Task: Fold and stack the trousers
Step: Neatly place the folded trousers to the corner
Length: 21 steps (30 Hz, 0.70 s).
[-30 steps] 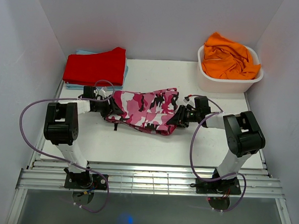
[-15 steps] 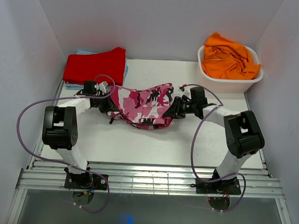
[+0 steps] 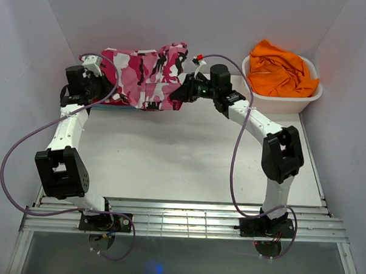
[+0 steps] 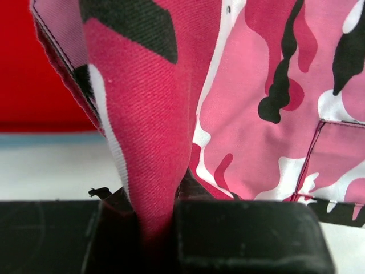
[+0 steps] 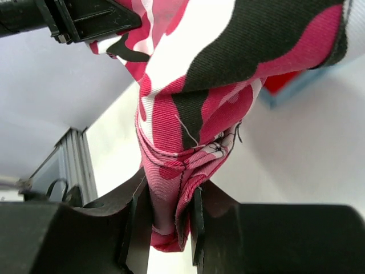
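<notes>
Trousers (image 3: 146,75) hang as a folded camouflage bundle stretched between the two grippers, clear of the table (image 3: 170,161). The left gripper (image 4: 157,211) is clenched on a gathered ridge of cloth at one end. Its fingers (image 4: 245,234) squeeze that ridge into a narrow stalk, and the rest fans out above and to the far side of them. The right gripper (image 5: 168,217) is clamped on the opposite end, with a bunched wad wedged between its pads and a short tail poking out below them.

The plain red garment (image 4: 23,68) lies just behind and below the left fingers, so this is likely the carry toward the stack. The main risk, as I judge it, is slip. Each grip bites several layers near an edge, and if the arms pull apart too hard an inner layer may creep out and the fold will open.

A second risk is sag. The middle droops lower than either pair of fingers, so on the way down it would touch first and could roll under, leaving a rumpled, skewed pile.

Uneven release is a third risk. If one side lets go sooner, the other would drag the bundle sideways off the red garment.

The orange garment (image 3: 280,71) in its white tub (image 3: 281,105) sits well beyond the right fingers and looks safe from contact.
</notes>
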{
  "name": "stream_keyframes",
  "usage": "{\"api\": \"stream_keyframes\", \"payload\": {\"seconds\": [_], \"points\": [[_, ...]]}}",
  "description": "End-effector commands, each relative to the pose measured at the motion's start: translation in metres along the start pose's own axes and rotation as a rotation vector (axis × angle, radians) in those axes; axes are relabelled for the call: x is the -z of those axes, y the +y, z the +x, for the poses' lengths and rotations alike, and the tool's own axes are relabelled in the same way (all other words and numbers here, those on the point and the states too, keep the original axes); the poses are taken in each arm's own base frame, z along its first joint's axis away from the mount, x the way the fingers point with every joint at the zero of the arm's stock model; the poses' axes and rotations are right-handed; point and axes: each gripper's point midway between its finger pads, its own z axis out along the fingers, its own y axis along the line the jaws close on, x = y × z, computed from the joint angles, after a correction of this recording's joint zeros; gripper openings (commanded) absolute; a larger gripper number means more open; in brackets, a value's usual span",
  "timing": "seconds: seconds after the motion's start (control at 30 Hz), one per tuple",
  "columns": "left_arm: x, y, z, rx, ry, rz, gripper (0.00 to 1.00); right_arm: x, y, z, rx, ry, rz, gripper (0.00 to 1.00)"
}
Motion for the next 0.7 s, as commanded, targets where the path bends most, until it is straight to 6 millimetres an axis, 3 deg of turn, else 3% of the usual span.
{"api": "stream_keyframes", "payload": {"seconds": [0.0, 0.03, 0.07, 0.1, 0.13, 0.17, 0.37, 0.53, 0.67], "points": [[0.022, 0.031, -0.101, -0.138, -0.290, -0.093, 0.00, -0.032, 0.018, -0.060, 0.180, -0.164, -0.056, 0.08], [0.023, 0.036, -0.109, -0.146, -0.316, -0.100, 0.00, -0.038, 0.029, -0.083, 0.218, -0.215, -0.074, 0.08], [0.024, 0.047, -0.115, -0.149, -0.338, -0.120, 0.00, -0.056, 0.020, -0.078, 0.223, -0.219, -0.076, 0.08], [0.022, 0.055, -0.122, -0.161, -0.368, -0.134, 0.00, -0.064, 0.018, -0.086, 0.234, -0.247, -0.069, 0.08], [0.022, 0.060, -0.130, -0.171, -0.403, -0.140, 0.00, -0.068, 0.028, -0.108, 0.267, -0.299, -0.087, 0.08], [0.024, 0.070, -0.139, -0.180, -0.439, -0.156, 0.00, -0.089, 0.013, -0.100, 0.256, -0.303, -0.071, 0.08], [0.015, 0.127, -0.143, -0.154, -0.499, -0.232, 0.00, -0.147, -0.010, -0.113, 0.315, -0.457, -0.059, 0.08], [0.006, 0.165, -0.146, -0.130, -0.544, -0.267, 0.00, -0.166, -0.026, -0.112, 0.333, -0.587, -0.015, 0.08], [0.004, 0.192, -0.155, -0.136, -0.570, -0.304, 0.00, -0.185, -0.036, -0.093, 0.353, -0.609, 0.006, 0.08]]}}
